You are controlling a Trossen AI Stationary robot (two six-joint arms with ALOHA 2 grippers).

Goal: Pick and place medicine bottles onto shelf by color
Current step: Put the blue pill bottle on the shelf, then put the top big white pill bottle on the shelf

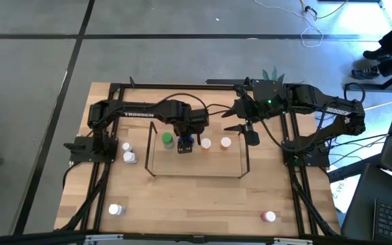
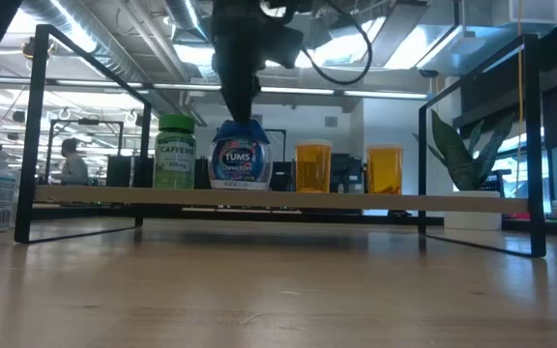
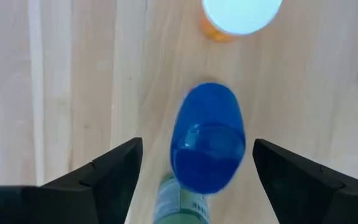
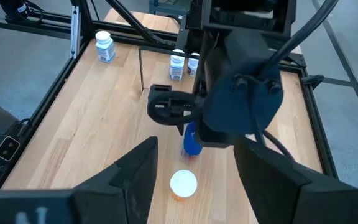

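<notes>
A blue-capped medicine bottle stands upright on the shelf's wood board, between a green bottle and two orange bottles with white caps. My left gripper hangs over the blue bottle, pointing down and open. Its fingers stand on either side of the blue cap with gaps showing. My right gripper waits open, raised above the shelf's far right.
Two white bottles stand left of the shelf. Another white one is near the front left, and a pink-red-capped one near the front right. A potted plant stands behind the shelf's right end.
</notes>
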